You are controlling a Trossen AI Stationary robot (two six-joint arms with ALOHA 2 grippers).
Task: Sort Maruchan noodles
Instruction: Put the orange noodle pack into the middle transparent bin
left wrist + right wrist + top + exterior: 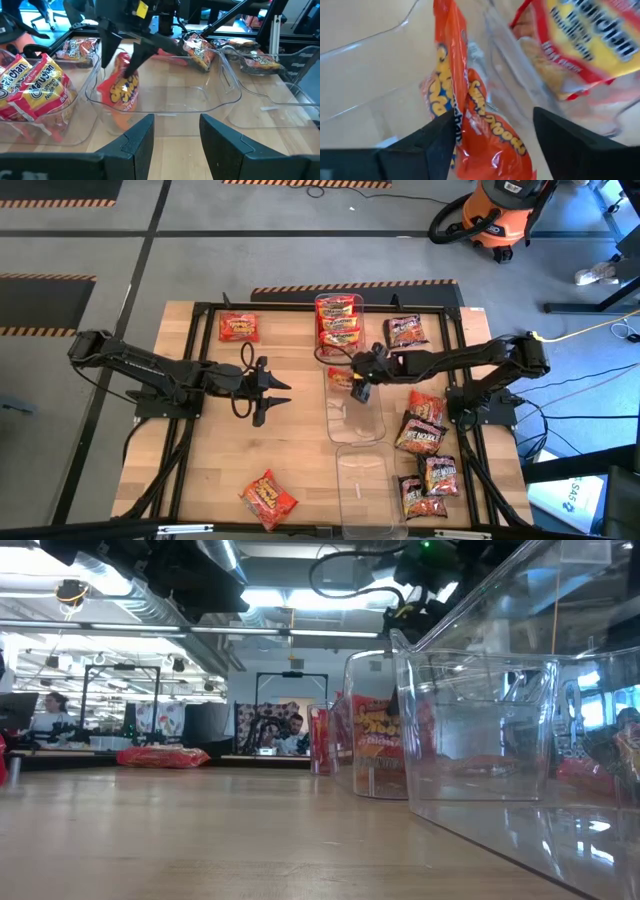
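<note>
The right gripper [352, 382] reached over the middle clear bin [356, 420] and had its open fingers around an orange-red noodle packet [121, 90], which stood upright inside the bin's far end, close against the wall nearest the neighbouring far bin [338, 320]. In the right wrist view the same packet [465, 107] ran up between the two dark fingers [422, 145], crumpled along its middle. The far bin held a stack of red-yellow Maruchan packets [338, 318], seen in the left wrist view as leaning packets [30, 87] just beside the upright one. The left gripper [270, 392] hovered over bare wood on the left half of the table [180, 470], its fingers spread apart and gripping nothing, pointed toward the bins. One orange-red packet [238, 327] lay flat near the far left of the table, and another [269, 498] lay near the front edge. A dark packet [407, 331] sat beside the far bin on the right, and a cluster of dark packets [424, 450] lay along the right side, just beside the middle and near bins. The near bin [365, 490] stood at the front edge.
</note>
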